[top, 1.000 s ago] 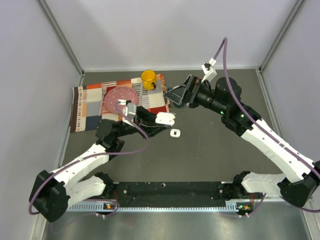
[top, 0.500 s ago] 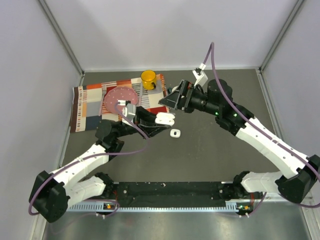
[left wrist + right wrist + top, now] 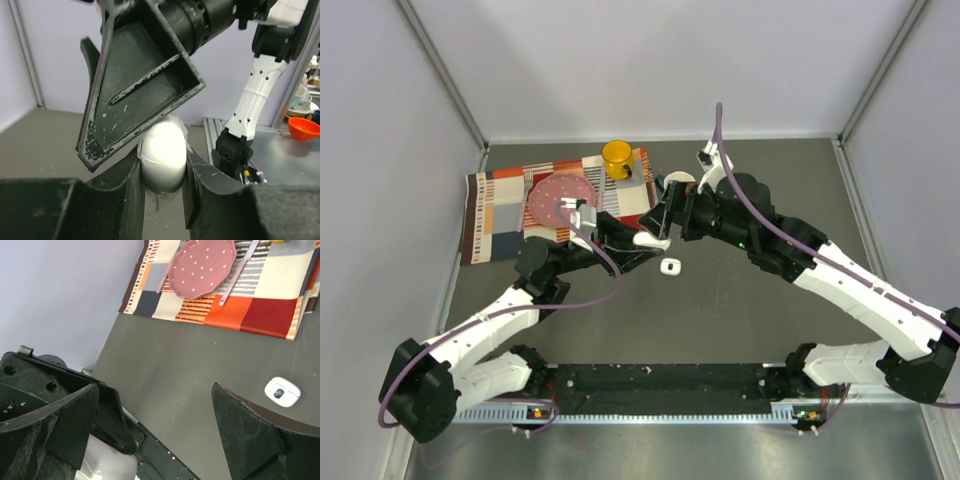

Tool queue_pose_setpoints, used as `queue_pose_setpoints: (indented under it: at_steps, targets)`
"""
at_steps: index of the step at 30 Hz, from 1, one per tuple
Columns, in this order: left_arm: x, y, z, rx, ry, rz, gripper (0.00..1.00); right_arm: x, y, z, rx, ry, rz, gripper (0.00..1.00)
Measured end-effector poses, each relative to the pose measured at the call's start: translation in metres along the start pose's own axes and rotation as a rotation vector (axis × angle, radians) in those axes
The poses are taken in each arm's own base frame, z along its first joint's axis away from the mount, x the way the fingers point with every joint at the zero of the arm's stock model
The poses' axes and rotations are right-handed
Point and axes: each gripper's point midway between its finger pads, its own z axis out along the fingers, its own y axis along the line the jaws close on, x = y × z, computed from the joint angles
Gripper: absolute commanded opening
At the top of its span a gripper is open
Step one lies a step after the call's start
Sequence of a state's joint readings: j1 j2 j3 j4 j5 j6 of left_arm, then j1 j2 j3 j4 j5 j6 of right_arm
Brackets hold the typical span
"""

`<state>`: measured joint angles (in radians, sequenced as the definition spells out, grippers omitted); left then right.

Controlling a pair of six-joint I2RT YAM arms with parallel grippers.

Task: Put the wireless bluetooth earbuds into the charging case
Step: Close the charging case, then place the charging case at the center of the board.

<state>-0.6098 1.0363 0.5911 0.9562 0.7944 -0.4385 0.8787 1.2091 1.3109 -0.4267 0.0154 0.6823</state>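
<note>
Case [image 3: 162, 150] pinched in left gripper [image 3: 632, 243], right jaws wide

Table [image 3: 740, 320] first: the cloth [image 3: 500, 215] lies at its far left, with the plate [image 3: 555, 197] and mug [image 3: 617, 157] on it. Your right gripper [image 3: 160, 432] stands wide apart and empty, one finger right over the case; you cannot tell if they touch. Your left gripper is clamped on the white case, held off the table just past the cloth's near right corner. A small white piece [image 3: 670, 266] with a dark spot lies on the table nearby.
</note>
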Motion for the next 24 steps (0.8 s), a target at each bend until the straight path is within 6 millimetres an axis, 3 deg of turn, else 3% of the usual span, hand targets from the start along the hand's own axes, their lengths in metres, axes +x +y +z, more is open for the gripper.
queue_pose_setpoints:
  at_steps: [8,16,24]
  targets:
    - [0.014,0.013,-0.002,-0.077,0.044,-0.052,0.00,0.000,0.000,-0.012,0.041,-0.069,-0.075,0.95]
    - [0.024,0.024,-0.006,-0.153,0.069,-0.130,0.00,-0.001,-0.027,-0.025,0.157,-0.132,-0.078,0.96]
    - [0.026,0.048,-0.010,-0.295,0.091,-0.230,0.00,-0.009,-0.060,-0.052,0.291,-0.229,-0.065,0.99]
